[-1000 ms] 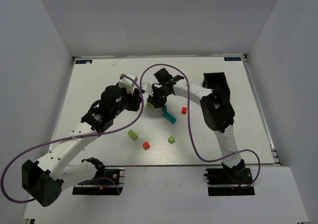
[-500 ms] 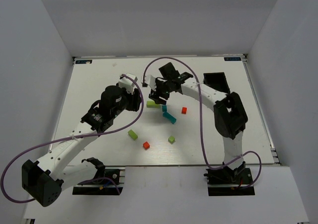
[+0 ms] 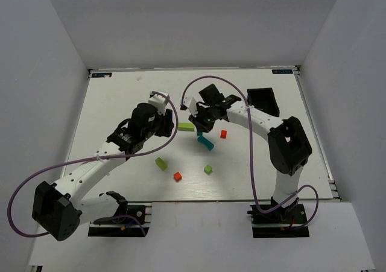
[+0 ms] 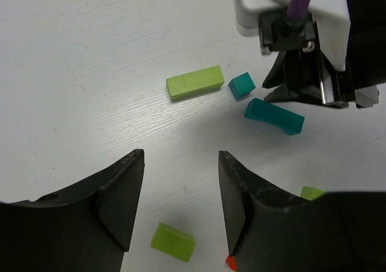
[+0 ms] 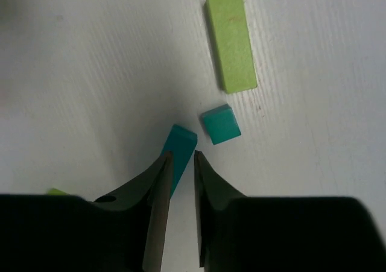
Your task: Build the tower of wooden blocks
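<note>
The blocks lie loose on the white table. A lime bar, a small teal cube and a teal bar sit close together mid-table. A red cube lies to their right. A lime block, a red cube and a lime cube lie nearer. My right gripper hovers over the teal bar's end, jaws almost shut with nothing between them. My left gripper is open and empty, above the lime block. No yellow piece shows.
A black open-topped box stands at the back right behind the right arm. Purple cables loop over both arms. The two grippers are close together mid-table; the right gripper shows in the left wrist view beside the teal cube.
My right gripper has moved right and nearer, from over the lime bar to over the teal bar, leaving the lime bar uncovered. My left wrist has lowered slightly.
</note>
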Action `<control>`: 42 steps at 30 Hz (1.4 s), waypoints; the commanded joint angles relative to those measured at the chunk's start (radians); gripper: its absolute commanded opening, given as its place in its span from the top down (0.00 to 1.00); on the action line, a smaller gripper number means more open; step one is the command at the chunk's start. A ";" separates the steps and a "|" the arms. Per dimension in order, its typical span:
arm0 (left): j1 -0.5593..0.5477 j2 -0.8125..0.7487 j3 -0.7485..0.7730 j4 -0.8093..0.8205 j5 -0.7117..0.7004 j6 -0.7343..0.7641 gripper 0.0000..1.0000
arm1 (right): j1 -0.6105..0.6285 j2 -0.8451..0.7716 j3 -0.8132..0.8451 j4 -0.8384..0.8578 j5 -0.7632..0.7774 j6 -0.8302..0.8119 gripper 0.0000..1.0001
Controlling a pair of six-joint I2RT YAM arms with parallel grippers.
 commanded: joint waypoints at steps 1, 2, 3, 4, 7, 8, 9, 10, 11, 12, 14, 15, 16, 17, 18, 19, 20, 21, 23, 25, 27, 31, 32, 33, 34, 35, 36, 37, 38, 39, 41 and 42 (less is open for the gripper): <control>0.006 -0.018 0.027 -0.014 -0.026 -0.046 0.37 | -0.002 -0.053 -0.035 -0.015 0.041 0.063 0.70; 0.006 -0.018 0.027 -0.024 -0.037 -0.046 0.37 | 0.001 -0.056 -0.038 -0.017 0.056 0.073 0.66; 0.006 -0.018 0.027 -0.024 -0.037 -0.046 0.37 | -0.003 -0.053 -0.043 -0.017 0.067 0.078 0.63; 0.006 -0.018 0.027 -0.024 -0.037 -0.046 0.37 | -0.003 -0.053 -0.064 -0.011 0.094 0.081 0.57; 0.006 -0.018 0.027 -0.024 -0.046 -0.046 0.36 | -0.002 -0.060 -0.101 0.005 0.096 0.087 0.49; 0.006 -0.018 0.027 -0.024 -0.046 -0.046 0.36 | 0.000 -0.064 -0.107 0.008 0.093 0.087 0.49; 0.006 -0.018 0.027 -0.024 -0.046 -0.046 0.36 | -0.002 -0.070 -0.118 0.015 0.093 0.087 0.48; 0.006 -0.009 0.027 -0.024 -0.046 -0.046 0.36 | -0.002 -0.067 -0.124 0.018 0.094 0.089 0.48; 0.006 -0.008 0.027 -0.024 -0.046 -0.046 0.36 | -0.002 -0.065 -0.129 0.026 0.096 0.090 0.46; 0.006 -0.008 0.027 -0.024 -0.046 -0.046 0.36 | 0.001 -0.059 -0.130 0.038 0.105 0.093 0.46; 0.006 -0.008 0.027 -0.024 -0.046 -0.046 0.36 | -0.002 -0.036 -0.123 0.060 0.128 0.102 0.45; 0.006 -0.008 0.027 -0.024 -0.046 -0.046 0.36 | 0.001 -0.028 -0.118 0.064 0.128 0.112 0.43; 0.006 -0.008 0.027 -0.024 -0.046 -0.046 0.36 | -0.002 -0.019 -0.109 0.062 0.128 0.130 0.43; 0.006 -0.008 0.027 -0.024 -0.046 -0.046 0.36 | -0.003 0.005 -0.081 0.061 0.116 0.136 0.38; 0.006 -0.008 0.027 -0.024 -0.046 -0.046 0.36 | -0.002 0.015 -0.073 0.061 0.111 0.161 0.35; 0.006 -0.008 0.027 -0.024 -0.046 -0.046 0.36 | 0.000 0.021 -0.058 0.061 0.102 0.167 0.32; 0.006 -0.008 0.027 -0.024 -0.046 -0.046 0.36 | -0.002 0.033 -0.046 0.063 0.092 0.176 0.31; 0.006 -0.008 0.027 -0.024 -0.046 -0.046 0.36 | -0.003 0.039 -0.038 0.065 0.091 0.187 0.31; 0.006 -0.008 0.027 -0.024 -0.046 -0.046 0.36 | -0.003 0.059 -0.015 0.060 0.069 0.211 0.31; 0.006 -0.008 0.027 -0.024 -0.037 -0.046 0.36 | -0.003 0.081 0.002 0.061 0.068 0.245 0.31; 0.006 -0.008 0.027 -0.024 -0.037 -0.046 0.36 | -0.005 0.108 0.023 0.066 0.073 0.270 0.31; 0.006 -0.008 0.027 -0.024 -0.037 -0.046 0.36 | -0.003 0.127 0.037 0.089 0.111 0.317 0.36; 0.006 -0.008 0.027 -0.024 -0.037 -0.046 0.36 | -0.002 0.130 0.039 0.094 0.117 0.322 0.36; 0.006 -0.008 0.027 -0.024 -0.037 -0.046 0.36 | -0.002 0.133 0.036 0.110 0.124 0.323 0.37; 0.006 -0.008 0.027 -0.024 -0.037 -0.046 0.36 | -0.005 0.134 0.034 0.111 0.145 0.339 0.37; 0.006 -0.008 0.027 -0.024 -0.037 -0.046 0.36 | -0.005 0.137 0.036 0.112 0.156 0.342 0.37; 0.006 -0.008 0.027 -0.024 -0.037 -0.046 0.36 | -0.005 0.140 0.037 0.121 0.160 0.346 0.37; 0.006 -0.008 0.027 -0.024 -0.037 -0.046 0.36 | -0.005 0.144 0.037 0.123 0.177 0.352 0.37; 0.006 -0.008 0.027 -0.024 -0.037 -0.046 0.36 | -0.003 0.144 0.039 0.130 0.180 0.354 0.37; 0.006 -0.008 0.027 -0.024 -0.037 -0.046 0.36 | -0.003 0.147 0.037 0.129 0.180 0.359 0.37; 0.006 -0.008 0.027 -0.024 -0.037 -0.046 0.36 | -0.003 0.150 0.042 0.129 0.183 0.360 0.38; 0.006 -0.008 0.027 -0.024 -0.037 -0.046 0.36 | -0.005 0.159 0.046 0.124 0.194 0.362 0.38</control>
